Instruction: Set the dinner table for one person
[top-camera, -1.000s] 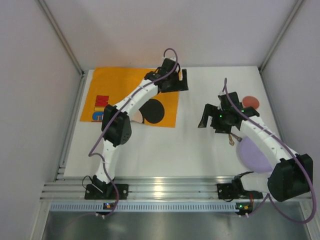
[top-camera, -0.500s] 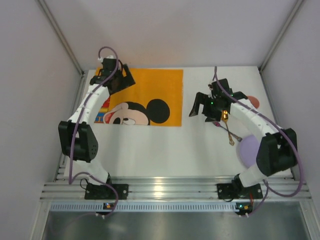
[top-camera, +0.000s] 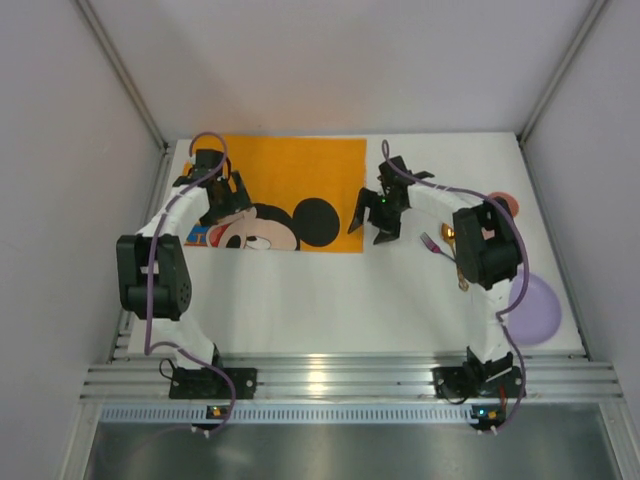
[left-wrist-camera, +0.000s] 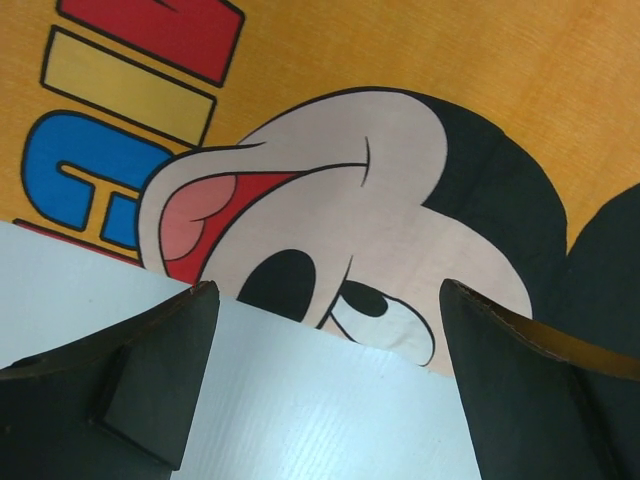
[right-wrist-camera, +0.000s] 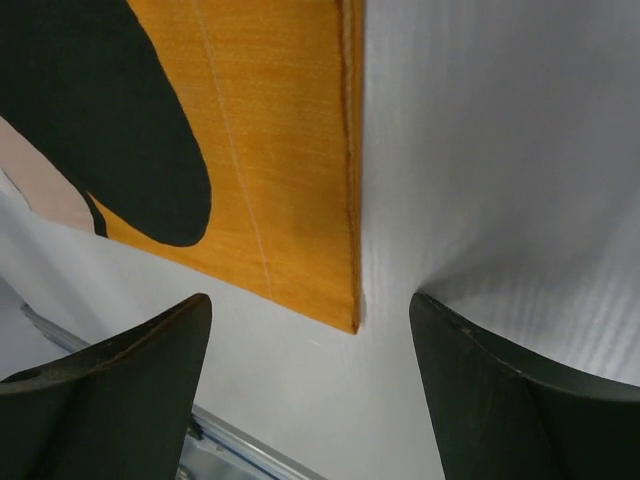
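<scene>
Over the near edge of the orange placemat (top-camera: 320, 165), left gripper (left-wrist-camera: 325, 300): I see its jaws spread wide with nothing between them, Mickey's face below
right gripper (right-wrist-camera: 310, 305): jaws spread and empty, above the mat's near right corner
dinner table (top-camera: 330, 300): white top, under both my arms
orange placemat: lying flat at the table's far side, left of centre
purple plate (top-camera: 535, 308): near right, well apart from the mat
cutlery (top-camera: 435, 243): on the table between mat and plate

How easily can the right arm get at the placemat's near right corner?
Probably yes: its open jaws stand on either side of that corner of the placemat, with nothing but bare table between.
</scene>
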